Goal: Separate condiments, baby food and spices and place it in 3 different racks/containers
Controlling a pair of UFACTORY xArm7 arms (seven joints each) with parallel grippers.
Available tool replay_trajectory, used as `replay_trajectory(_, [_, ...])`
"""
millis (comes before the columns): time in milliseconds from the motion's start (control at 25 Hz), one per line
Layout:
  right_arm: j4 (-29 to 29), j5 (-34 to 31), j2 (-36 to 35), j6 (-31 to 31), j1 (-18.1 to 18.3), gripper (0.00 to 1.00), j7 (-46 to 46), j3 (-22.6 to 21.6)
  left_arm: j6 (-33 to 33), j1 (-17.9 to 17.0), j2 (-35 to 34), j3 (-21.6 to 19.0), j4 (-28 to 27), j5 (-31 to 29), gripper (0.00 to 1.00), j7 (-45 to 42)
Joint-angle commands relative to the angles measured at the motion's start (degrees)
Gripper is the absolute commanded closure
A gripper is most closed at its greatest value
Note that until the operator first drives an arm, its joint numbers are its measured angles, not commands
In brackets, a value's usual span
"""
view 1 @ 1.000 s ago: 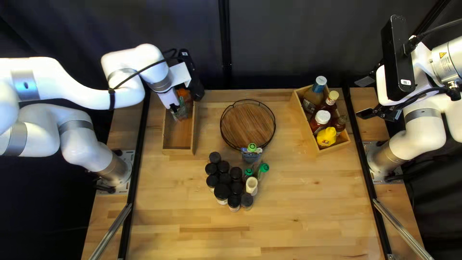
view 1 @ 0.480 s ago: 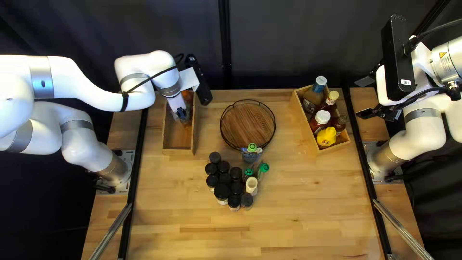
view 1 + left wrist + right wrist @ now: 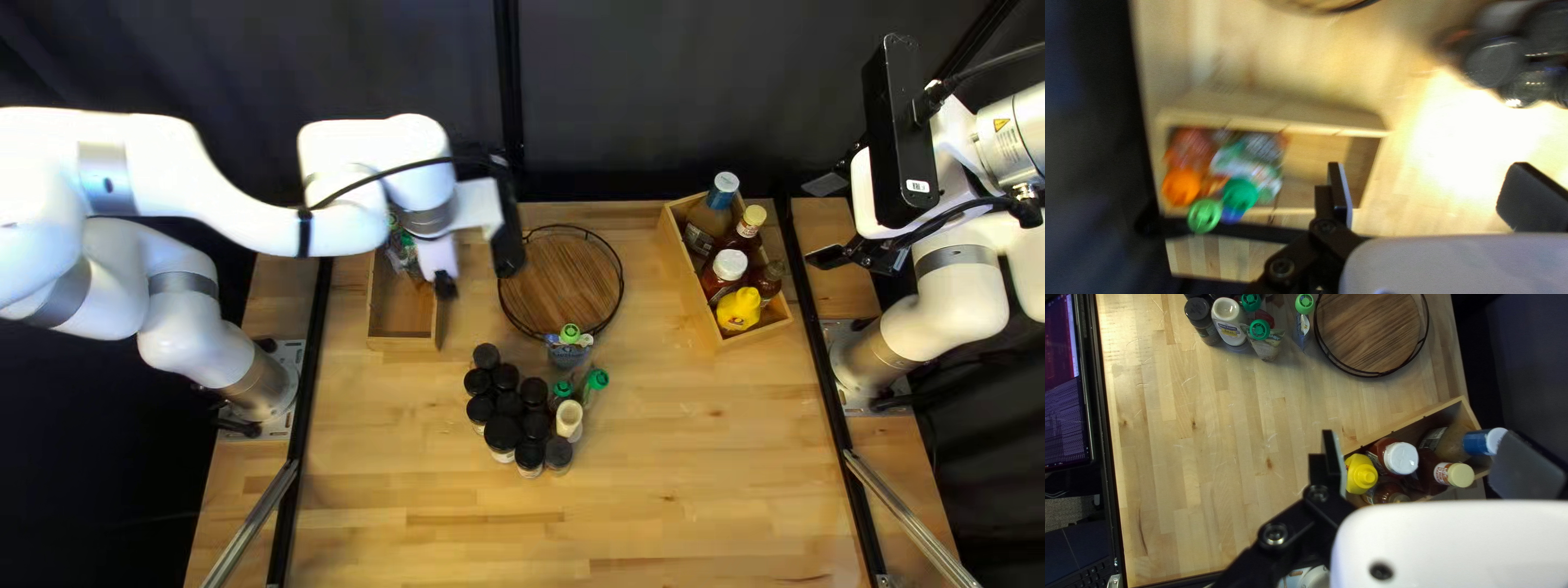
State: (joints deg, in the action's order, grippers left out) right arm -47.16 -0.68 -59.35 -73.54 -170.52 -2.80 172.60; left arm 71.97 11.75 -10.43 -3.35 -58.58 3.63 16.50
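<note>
My left gripper (image 3: 444,285) is over the right wall of the left wooden box (image 3: 401,333); in the left wrist view, the gripper (image 3: 1426,196) stands open and empty beside that box, which holds orange and green-capped pouches (image 3: 1241,194). My right gripper (image 3: 830,221), seen in the right wrist view as the gripper (image 3: 1421,463), is open and empty, above the right wooden box (image 3: 1415,420) of sauce bottles and a yellow bottle (image 3: 1361,473). Black-lidded spice jars (image 3: 503,432) cluster mid-table beside green-capped pouches (image 3: 594,381) and a pale-topped bottle (image 3: 568,416).
A round wooden tray with a black wire rim (image 3: 561,281) lies between the two boxes, with one pouch (image 3: 568,346) at its near edge. Dark rails run along both table sides. A screen (image 3: 1065,386) stands beyond the table's edge in the right wrist view.
The left gripper has come up out of the left box and moved right, leaving a pouch it had carried in there. The right arm and the mid-table items have stayed put.
</note>
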Motion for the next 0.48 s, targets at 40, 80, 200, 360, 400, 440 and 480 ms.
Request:
replay_trajectory(40, [0.0, 0.0, 0.0, 0.0, 0.0, 0.0, 0.0, 0.0, 1.5, -1.3, 7.6, -0.2, -7.4, 4.2, 0.0, 9.0])
replay_trajectory(80, [0.0, 0.0, 0.0, 0.0, 0.0, 0.0, 0.0, 0.0, 0.8, -1.3, 9.7, -0.3, -9.0, 5.0, 0.0, 10.9])
replay_trajectory(200, [0.0, 0.0, 0.0, 0.0, 0.0, 0.0, 0.0, 0.0, -0.8, -1.5, 14.0, -0.8, -12.6, 5.7, 0.0, 13.6])
replay_trajectory(360, [0.0, 0.0, 0.0, 0.0, 0.0, 0.0, 0.0, 0.0, -3.2, -1.8, 17.3, -1.2, -15.0, 5.7, 0.0, 15.1])
replay_trajectory(400, [0.0, 0.0, 0.0, 0.0, 0.0, 0.0, 0.0, 0.0, -4.3, -1.9, 17.9, -1.3, -15.1, 5.5, 0.0, 15.3])
replay_trajectory(440, [0.0, 0.0, 0.0, 0.0, 0.0, 0.0, 0.0, 0.0, -5.5, -2.0, 18.5, -1.3, -15.0, 5.2, 0.0, 15.3])
replay_trajectory(480, [0.0, 0.0, 0.0, 0.0, 0.0, 0.0, 0.0, 0.0, -6.8, -2.0, 18.9, -1.3, -14.8, 5.1, 0.0, 15.4])
